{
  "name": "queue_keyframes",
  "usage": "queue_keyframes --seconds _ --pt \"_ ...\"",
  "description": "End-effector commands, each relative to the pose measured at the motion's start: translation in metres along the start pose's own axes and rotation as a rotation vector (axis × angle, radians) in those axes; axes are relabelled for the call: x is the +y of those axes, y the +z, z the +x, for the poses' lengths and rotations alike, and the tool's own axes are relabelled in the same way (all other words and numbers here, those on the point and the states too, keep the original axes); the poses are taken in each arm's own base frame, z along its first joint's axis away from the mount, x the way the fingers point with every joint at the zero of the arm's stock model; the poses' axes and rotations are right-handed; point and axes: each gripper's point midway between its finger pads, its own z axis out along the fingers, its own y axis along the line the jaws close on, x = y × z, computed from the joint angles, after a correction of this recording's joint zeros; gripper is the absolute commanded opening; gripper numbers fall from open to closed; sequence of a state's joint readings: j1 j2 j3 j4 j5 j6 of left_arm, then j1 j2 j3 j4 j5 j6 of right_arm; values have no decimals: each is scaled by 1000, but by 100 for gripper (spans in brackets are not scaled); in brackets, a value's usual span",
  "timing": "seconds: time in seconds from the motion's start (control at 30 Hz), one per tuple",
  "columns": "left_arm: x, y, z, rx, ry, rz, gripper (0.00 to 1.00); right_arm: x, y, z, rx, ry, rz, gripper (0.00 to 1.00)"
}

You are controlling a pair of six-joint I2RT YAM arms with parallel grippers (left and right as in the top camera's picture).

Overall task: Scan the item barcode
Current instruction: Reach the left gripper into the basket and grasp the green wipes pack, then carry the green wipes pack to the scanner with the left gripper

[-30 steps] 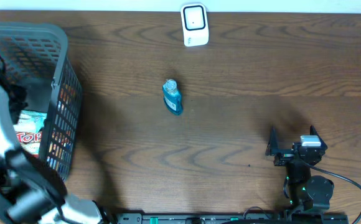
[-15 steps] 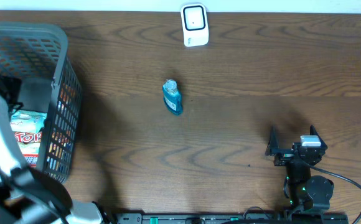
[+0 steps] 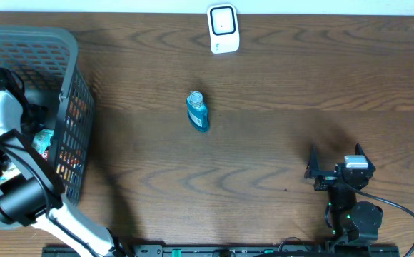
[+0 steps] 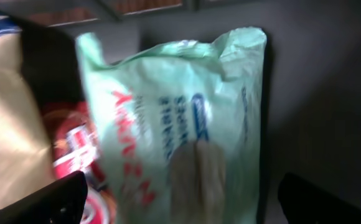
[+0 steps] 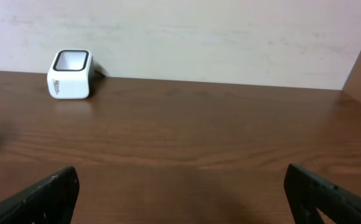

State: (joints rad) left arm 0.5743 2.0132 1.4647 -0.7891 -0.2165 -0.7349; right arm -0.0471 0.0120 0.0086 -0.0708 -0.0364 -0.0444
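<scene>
My left gripper (image 4: pixel 183 200) is inside the grey mesh basket (image 3: pixel 71 100) at the table's left edge. It stands open, with its dark fingers (image 4: pixel 50 199) wide on either side of a pale green packet (image 4: pixel 168 112) just below it. The blurred view does not show whether they touch it. A red packet (image 4: pixel 75 149) and a beige one (image 4: pixel 6 124) lie to the left of the green one. The white barcode scanner (image 3: pixel 223 28) stands at the far middle edge. My right gripper (image 3: pixel 334 158) rests open and empty near the front right, facing the scanner (image 5: pixel 70 74).
A small blue bottle (image 3: pixel 198 111) lies on the wooden table about midway between the basket and the right arm. The basket's tall walls surround my left gripper. A pale wall runs behind the scanner.
My left gripper has opened wide and moved lower into the basket. The arm now hides most of the red packet seen from overhead. The right arm has not moved.
</scene>
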Motion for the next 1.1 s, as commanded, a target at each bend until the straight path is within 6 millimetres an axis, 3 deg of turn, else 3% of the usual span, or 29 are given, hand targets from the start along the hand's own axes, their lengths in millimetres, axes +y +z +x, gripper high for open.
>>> queue_keyframes --seconds 0.0,0.1,0.13,0.27,0.3,0.5,0.7,0.9,1.07 --pt "1 21 4 19 18 -37 98 2 0 1 2 9 -5 99" --pt "2 36 13 53 29 -62 99 2 0 1 2 9 -5 99" --pt "3 40 16 65 34 -73 94 2 0 1 2 9 -5 99" --pt "9 44 23 91 45 -101 64 2 0 1 2 9 -5 99" --pt "8 40 20 85 56 -93 50 2 0 1 3 9 -5 99" --pt "7 10 7 35 44 -43 46 2 0 1 3 9 -5 99" --pt "8 -55 -17 -78 -1 70 46 2 0 1 2 9 -5 99" --pt "19 -156 -36 -235 -70 281 46 2 0 1 2 9 -5 99" --pt "19 -244 -24 -276 -96 582 46 2 0 1 3 9 -5 99"
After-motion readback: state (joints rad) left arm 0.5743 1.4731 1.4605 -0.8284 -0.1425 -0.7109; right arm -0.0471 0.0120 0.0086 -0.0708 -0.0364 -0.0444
